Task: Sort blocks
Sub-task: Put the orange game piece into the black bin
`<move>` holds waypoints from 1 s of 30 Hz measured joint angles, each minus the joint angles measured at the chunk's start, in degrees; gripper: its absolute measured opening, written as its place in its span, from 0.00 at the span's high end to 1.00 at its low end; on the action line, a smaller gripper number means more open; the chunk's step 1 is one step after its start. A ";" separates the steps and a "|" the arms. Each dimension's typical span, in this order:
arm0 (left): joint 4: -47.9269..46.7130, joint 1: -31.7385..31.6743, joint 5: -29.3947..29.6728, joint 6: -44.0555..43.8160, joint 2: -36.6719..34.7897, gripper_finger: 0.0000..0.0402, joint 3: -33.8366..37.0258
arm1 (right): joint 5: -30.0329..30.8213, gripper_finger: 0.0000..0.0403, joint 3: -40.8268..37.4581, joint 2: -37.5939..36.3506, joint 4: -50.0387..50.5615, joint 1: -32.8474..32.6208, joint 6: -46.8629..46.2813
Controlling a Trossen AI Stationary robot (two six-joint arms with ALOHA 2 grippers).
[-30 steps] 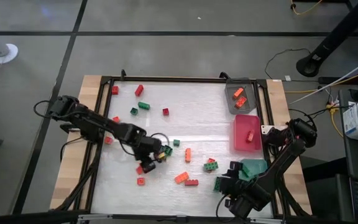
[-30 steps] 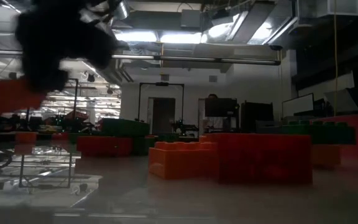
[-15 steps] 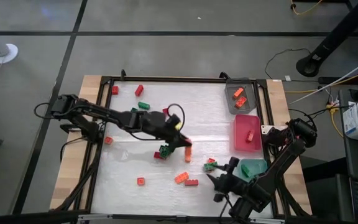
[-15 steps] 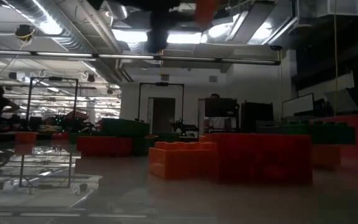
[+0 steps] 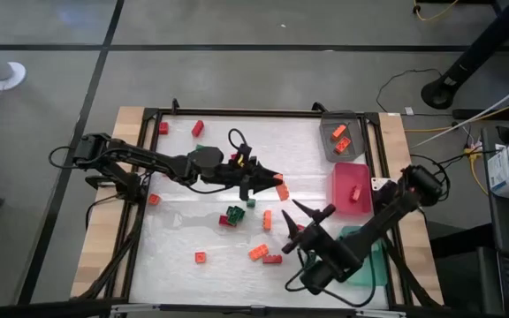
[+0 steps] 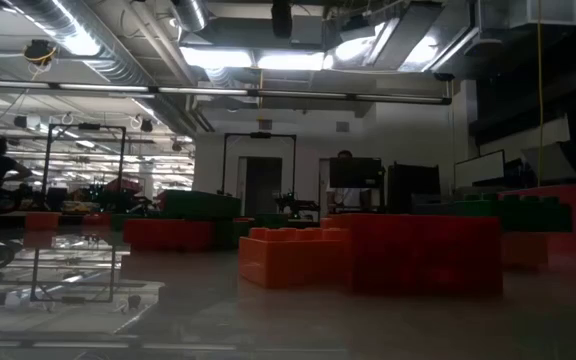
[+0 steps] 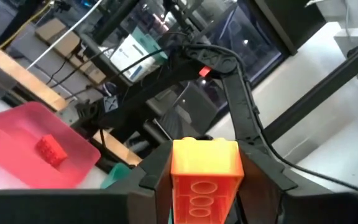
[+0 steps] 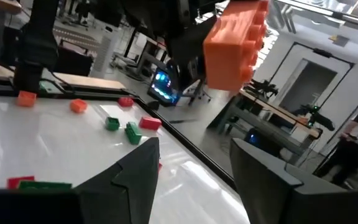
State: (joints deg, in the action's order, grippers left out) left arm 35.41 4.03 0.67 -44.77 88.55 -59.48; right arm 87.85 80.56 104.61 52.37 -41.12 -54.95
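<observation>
Red, orange and green blocks lie scattered on the white table [image 5: 201, 230]. A green one [image 5: 234, 214], an orange one [image 5: 266, 221] and a red one [image 5: 272, 259] sit near the middle. My left gripper [image 5: 275, 185] reaches over the table's middle toward the trays and is shut on an orange block [image 5: 281, 190]. My right gripper [image 5: 297, 221] is open just nearer than that block, touching nothing. In the right wrist view the open fingers [image 8: 135, 174] stand below the orange block [image 8: 235, 43]. The low view shows an orange block [image 6: 293, 257] and a red one [image 6: 423, 255] close up. My left gripper pinches the orange block [image 7: 204, 180] between its two fingers, one on each long side. The block's far end [image 7: 204, 152] sticks out past the fingertips. The fingers reach roughly level from the table's left. The block is lifted clear of the table.
A grey tray [image 5: 338, 132] with two orange blocks, a pink tray [image 5: 352, 190] holding one red block and a teal tray [image 5: 367, 238], partly under my right arm, line the right side. A black frame [image 5: 237, 112] borders the table. Cables lie on the floor beyond.
My left gripper has carried the orange block, lifted clear, from the table's near-left middle toward the right and far side, nearing the pink tray. My right gripper has swung from the near edge toward the far side and left, up beside the carried block.
</observation>
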 joint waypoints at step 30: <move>-0.16 1.62 0.07 2.88 0.00 0.68 0.00 | 0.43 0.51 8.42 -0.36 3.13 1.42 5.97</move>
State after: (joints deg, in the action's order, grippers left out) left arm 35.26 5.65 0.73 -41.89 88.55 -59.48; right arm 88.28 88.98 104.25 55.50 -39.70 -48.98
